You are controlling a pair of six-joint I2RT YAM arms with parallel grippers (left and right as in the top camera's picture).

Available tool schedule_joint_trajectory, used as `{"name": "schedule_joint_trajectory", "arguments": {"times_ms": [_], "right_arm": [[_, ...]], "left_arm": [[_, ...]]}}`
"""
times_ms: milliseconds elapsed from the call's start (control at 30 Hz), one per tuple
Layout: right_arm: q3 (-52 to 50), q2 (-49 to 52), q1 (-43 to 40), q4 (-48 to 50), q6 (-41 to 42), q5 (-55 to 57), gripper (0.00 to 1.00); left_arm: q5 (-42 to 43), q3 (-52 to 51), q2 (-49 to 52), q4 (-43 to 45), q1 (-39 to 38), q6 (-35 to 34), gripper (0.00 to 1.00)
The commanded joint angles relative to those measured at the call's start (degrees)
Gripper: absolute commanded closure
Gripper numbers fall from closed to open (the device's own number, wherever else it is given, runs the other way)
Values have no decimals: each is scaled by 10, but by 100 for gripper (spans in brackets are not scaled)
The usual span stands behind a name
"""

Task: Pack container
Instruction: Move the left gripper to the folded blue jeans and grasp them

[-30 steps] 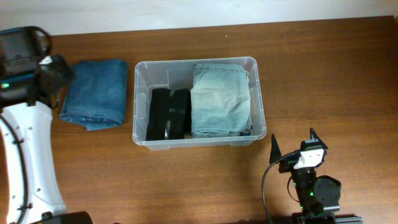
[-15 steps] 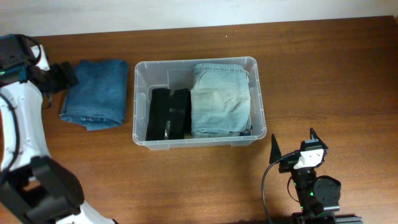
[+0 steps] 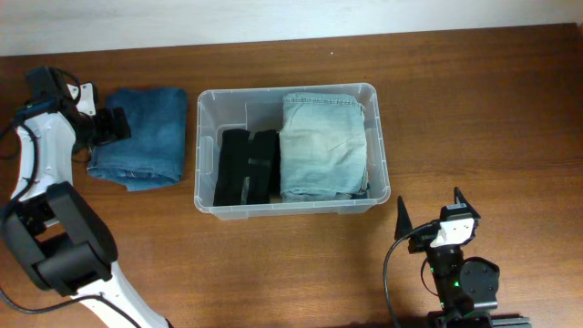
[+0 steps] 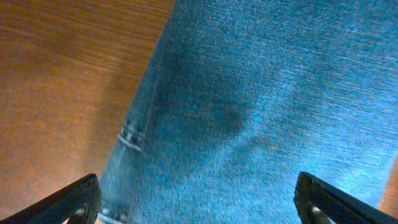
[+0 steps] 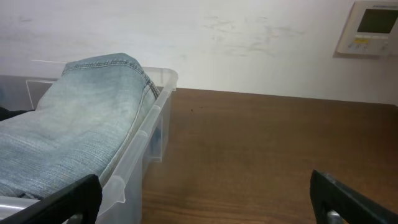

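Observation:
The container (image 3: pixel 202 155), a clear plastic bin, stands mid-table. Inside it lie folded light blue jeans (image 3: pixel 323 146) on the right and a black folded garment (image 3: pixel 246 167) on the left. Folded dark blue jeans (image 3: pixel 146 135) lie on the table left of the bin. My left gripper (image 3: pixel 111 125) hovers at their left edge, open; in the left wrist view the dark jeans (image 4: pixel 249 106) fill the space between its wide-apart fingers (image 4: pixel 68 202). My right gripper (image 3: pixel 428 199) stands open near the front edge, right of the bin, holding nothing. The right wrist view shows the container (image 5: pixel 152 124) and the light jeans (image 5: pixel 74 124).
Bare brown wood (image 3: pixel 474 109) lies right of the bin and along the front. A white wall with a thermostat panel (image 5: pixel 373 25) runs behind the table's far edge.
My left arm has swung down and in from the left edge to the dark blue jeans, and its jaws have opened wide. The right arm and the bin's contents have not moved.

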Motion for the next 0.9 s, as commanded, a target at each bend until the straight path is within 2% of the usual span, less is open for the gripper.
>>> {"name": "schedule_joint_trajectory", "arguments": {"times_ms": [0, 167, 467, 767, 867], "right_arm": [[-4, -5, -5, -1, 5, -7, 2], [-4, -5, -5, -1, 5, -7, 2], [-4, -5, -5, -1, 5, -7, 2], [-4, -5, -5, -1, 5, -7, 2], [-4, -5, -5, 0, 5, -7, 2]], "left_arm": [[8, 1, 28, 13, 14, 32, 1], [8, 1, 61, 21, 25, 72, 1], [19, 1, 143, 28, 32, 75, 1], [21, 1, 157, -14, 32, 75, 1], [48, 1, 157, -42, 32, 75, 2]]}}
